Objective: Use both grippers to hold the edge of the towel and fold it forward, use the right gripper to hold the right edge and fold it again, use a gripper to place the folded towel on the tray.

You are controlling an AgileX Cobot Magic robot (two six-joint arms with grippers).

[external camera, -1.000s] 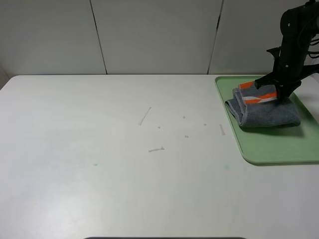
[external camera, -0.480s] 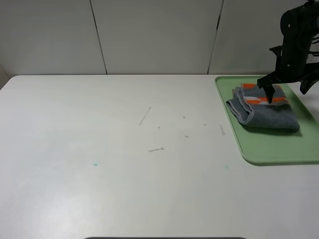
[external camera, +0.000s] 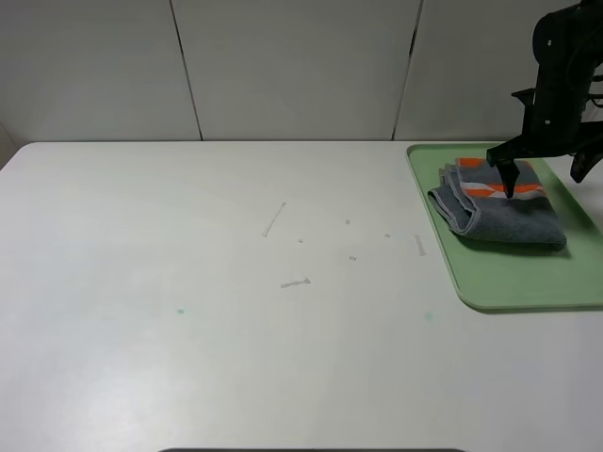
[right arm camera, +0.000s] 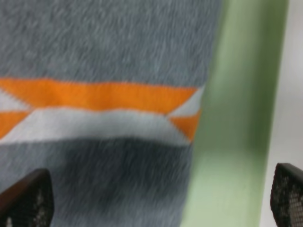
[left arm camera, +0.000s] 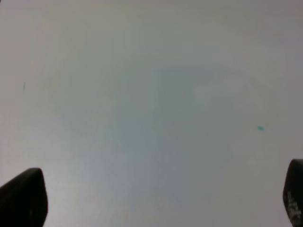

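From the high exterior view, the folded dark grey terry towel with its orange-and-white band (external camera: 495, 209) is seen lying inside the pale green rectangular plastic tray (external camera: 509, 282), apparently set there as the task's last step. The black two-fingered right claw (external camera: 546, 169) is held just above the towel, spread wide and grasping nothing.

In the left wrist view, only bare white worktop (left arm camera: 151, 94) is shown beneath the released left claw (left arm camera: 161, 198).

In the right wrist view, towel and tray rim are seen below separated fingertips (right arm camera: 28, 198).
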